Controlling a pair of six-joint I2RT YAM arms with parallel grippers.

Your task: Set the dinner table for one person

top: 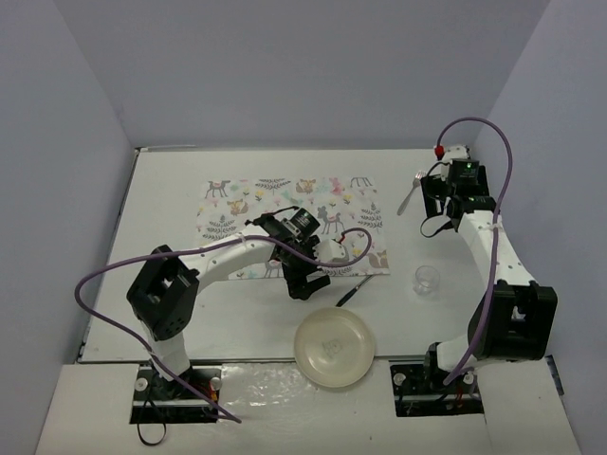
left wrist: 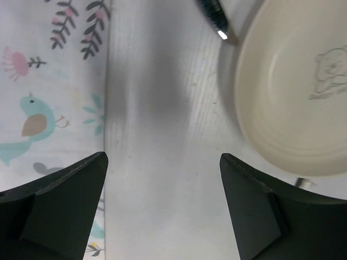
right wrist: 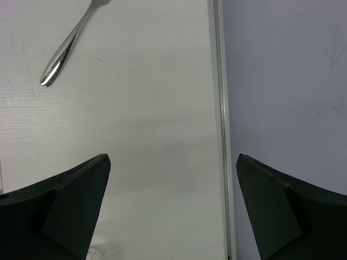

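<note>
The white dinner table (top: pixel 190 190) carries an animal-print placemat (top: pixel 285 213) at its middle back. A cream plate (top: pixel 334 348) lies at the near edge, with a dark slim utensil (top: pixel 353 290) just beyond it. A clear glass (top: pixel 427 279) stands to the right and a metal fork (top: pixel 410 194) lies at the far right. My left gripper (top: pixel 307 282) is open and empty, above bare table between the placemat (left wrist: pixel 49 81) and the plate (left wrist: pixel 293 92). My right gripper (top: pixel 442 207) is open and empty, with the fork (right wrist: pixel 68 46) ahead on its left.
The utensil's tip (left wrist: pixel 216 16) lies beside the plate's rim. The table's right edge (right wrist: pixel 219 135) and the grey wall (right wrist: pixel 282 81) are close to my right gripper. Grey walls enclose the table on three sides.
</note>
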